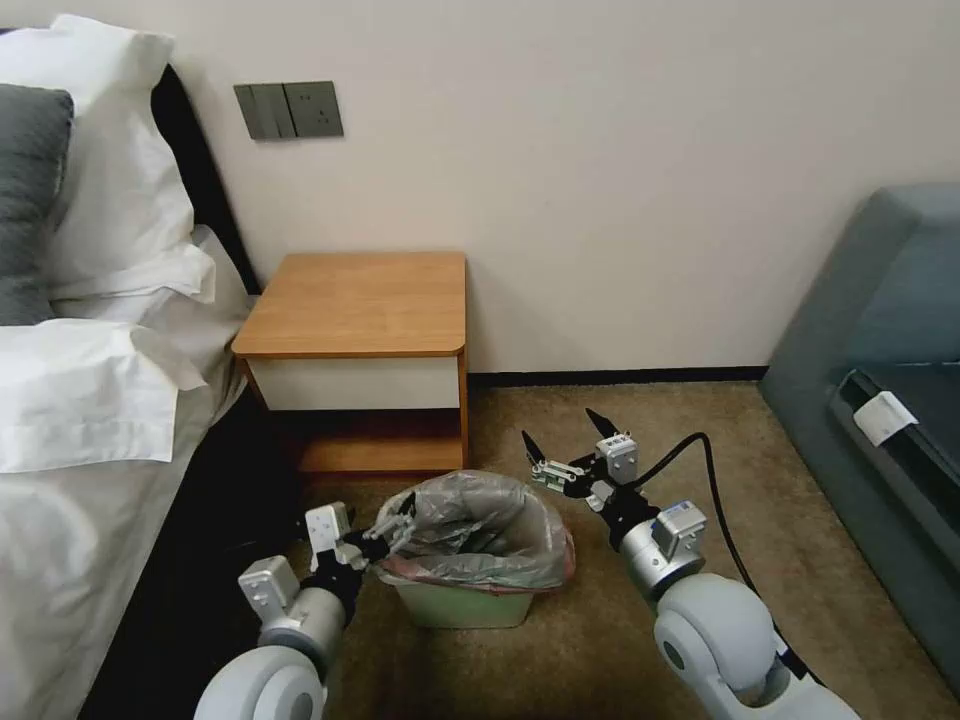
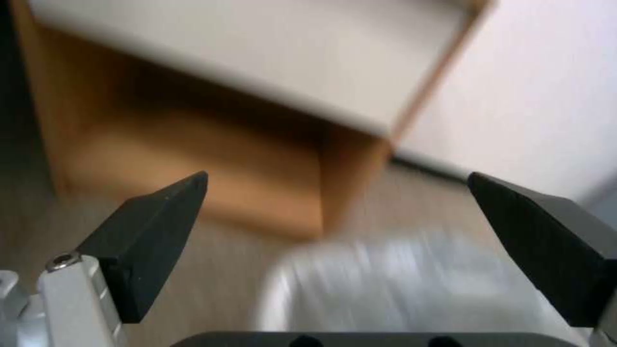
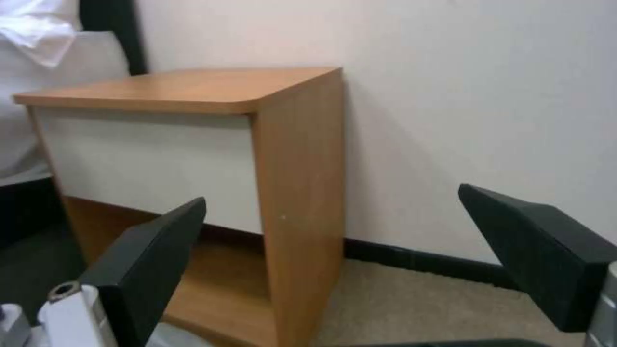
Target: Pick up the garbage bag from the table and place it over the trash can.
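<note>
The garbage bag (image 1: 478, 530) sits in the trash can (image 1: 462, 604), which stands on the carpet (image 1: 600, 640) in front of the table (image 1: 360, 303), near the table's front right corner. The grey plastic is spread over the rim of the can, and the pink band hangs outside along its front and right side. The table stands against the wall (image 1: 650, 180), beside the bed (image 1: 90, 400), and its top carries nothing. The left gripper (image 1: 398, 520) is at the left edge of the can, just beside the crumpled plastic; in the left wrist view its fingers (image 2: 151, 241) stand wide apart with nothing between them, and the blurred bag (image 2: 398, 284) lies below them. From the head view it cannot be told whether a fingertip touches the plastic. The right gripper (image 1: 570, 445) hovers above the carpet, to the right of the can and a little behind it, clear of the bag. Its two dark fingers (image 3: 144, 270) are also spread wide and hold nothing; in the right wrist view they frame the side panel of the table (image 3: 302, 193) and the wall (image 3: 482, 96) behind it.
</note>
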Robot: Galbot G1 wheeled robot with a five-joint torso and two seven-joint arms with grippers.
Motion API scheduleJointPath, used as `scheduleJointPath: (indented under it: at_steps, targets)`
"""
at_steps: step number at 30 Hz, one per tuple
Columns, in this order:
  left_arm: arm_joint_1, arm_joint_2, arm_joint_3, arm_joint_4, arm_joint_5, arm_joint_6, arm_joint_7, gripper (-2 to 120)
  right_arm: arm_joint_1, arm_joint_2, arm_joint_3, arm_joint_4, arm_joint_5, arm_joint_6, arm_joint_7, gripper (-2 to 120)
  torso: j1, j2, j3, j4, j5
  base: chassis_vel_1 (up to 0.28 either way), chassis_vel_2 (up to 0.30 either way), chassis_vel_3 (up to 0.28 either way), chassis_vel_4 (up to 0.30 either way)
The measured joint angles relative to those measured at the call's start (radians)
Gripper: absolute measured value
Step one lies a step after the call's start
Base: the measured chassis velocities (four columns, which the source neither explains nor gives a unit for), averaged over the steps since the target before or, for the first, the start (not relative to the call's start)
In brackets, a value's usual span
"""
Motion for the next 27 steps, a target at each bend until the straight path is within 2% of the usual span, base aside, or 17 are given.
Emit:
scheduleJointPath:
  at_steps: [2, 4, 5, 6, 7, 9, 11, 12, 16, 27]
  targets:
    - [-0.031, 0.021, -0.013, 0.091, 0.086, -0.198, 0.036, 100, -0.022, 0.023, 0.002, -0.014, -0.068, 0.028, 0.036, 100, 0.000, 0.000, 0.000, -0.0001, -0.0002, 0.000, 0.000, 0.000, 0.000]
    - [-0.035, 0.025, -0.016, 0.106, 0.102, -0.226, 0.044, 100, -0.027, 0.029, 0.003, -0.018, -0.084, 0.035, 0.044, 100, 0.000, 0.000, 0.000, -0.0001, -0.0003, 0.000, 0.000, 0.000, 0.000]
    - [-0.046, 0.039, -0.022, 0.157, 0.149, -0.306, 0.073, 100, -0.044, 0.046, 0.002, -0.027, -0.128, 0.053, 0.070, 100, 0.000, 0.000, 0.000, -0.0001, -0.0001, 0.000, 0.000, 0.000, 0.000]
    - [-0.050, 0.047, -0.024, 0.188, 0.167, -0.341, 0.087, 100, -0.058, 0.062, 0.002, -0.035, -0.160, 0.069, 0.089, 100, 0.000, 0.000, 0.000, -0.0002, -0.0002, 0.000, 0.000, 0.000, 0.000]
    - [-0.050, 0.047, -0.024, 0.188, 0.167, -0.341, 0.087, 100, -0.058, 0.062, 0.002, -0.035, -0.160, 0.069, 0.089, 100, 0.000, 0.000, 0.000, -0.0002, -0.0002, 0.000, 0.000, 0.000, 0.000]
    - [-0.060, 0.048, -0.028, 0.250, 0.202, -0.395, 0.107, 99, -0.087, 0.109, 0.000, -0.060, -0.230, 0.113, 0.116, 100, 0.000, 0.000, 0.000, -0.0001, 0.0001, 0.000, 0.000, 0.000, 0.000]
    - [-0.062, 0.047, -0.028, 0.259, 0.207, -0.401, 0.110, 97, -0.091, 0.117, 0.000, -0.065, -0.242, 0.121, 0.118, 100, 0.000, 0.000, 0.000, -0.0001, 0.0000, 0.000, 0.000, 0.000, 0.000]
    - [-0.068, 0.040, -0.026, 0.303, 0.221, -0.420, 0.119, 91, -0.111, 0.158, 0.001, -0.089, -0.280, 0.162, 0.128, 100, 0.000, 0.000, 0.000, -0.0001, -0.0002, 0.000, 0.000, 0.000, 0.000]
    - [-0.060, 0.029, -0.015, 0.354, 0.230, -0.440, 0.124, 86, -0.136, 0.202, 0.009, -0.124, -0.319, 0.217, 0.128, 100, 0.000, 0.000, 0.000, 0.0000, -0.0001, 0.000, 0.000, 0.000, 0.000]
    - [-0.056, 0.026, -0.013, 0.358, 0.234, -0.442, 0.124, 86, -0.138, 0.206, 0.015, -0.127, -0.326, 0.224, 0.125, 100, 0.000, 0.000, 0.000, -0.0001, 0.0000, 0.000, 0.000, 0.000, 0.000]
